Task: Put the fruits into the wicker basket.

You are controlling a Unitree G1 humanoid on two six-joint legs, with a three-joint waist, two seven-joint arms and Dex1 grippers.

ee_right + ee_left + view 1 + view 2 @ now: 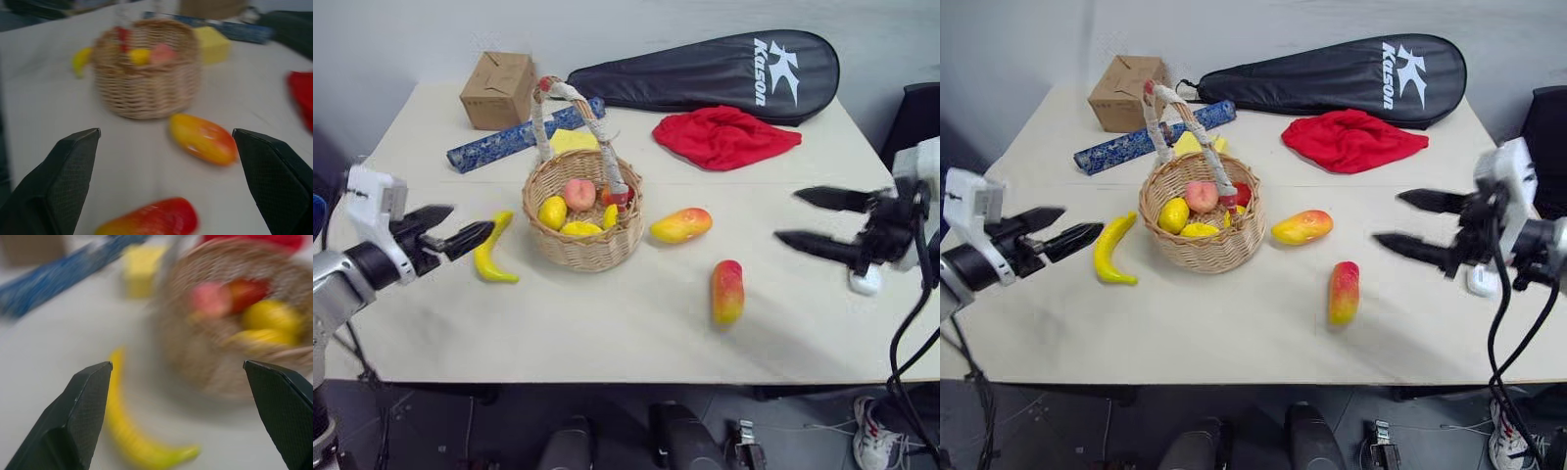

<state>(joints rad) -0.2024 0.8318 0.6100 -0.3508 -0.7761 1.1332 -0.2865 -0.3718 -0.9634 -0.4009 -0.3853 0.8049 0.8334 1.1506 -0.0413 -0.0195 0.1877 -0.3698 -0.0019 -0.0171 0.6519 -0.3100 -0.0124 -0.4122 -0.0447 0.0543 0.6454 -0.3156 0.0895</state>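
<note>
Note that your left end effector (460, 231) is spread wide and empty, the banana (492, 252) just beyond its tips beside the wicker basket (584, 245); your right end effector (808, 218), likewise released, faces two mangoes (681, 224) (727, 291) lying on the surface (607, 333).

head views look down; wrist views share the basket (146, 68)

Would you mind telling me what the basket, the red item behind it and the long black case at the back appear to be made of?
The wicker basket looks like woven natural wicker, tan and matte, its weave rows visible; pale cord wraps the handle. The red cloth seems soft fabric, since it lies crumpled in folds. The black racket case appears to be a synthetic textile with a slight sheen and a printed white logo, though the exact material is unclear.
</note>
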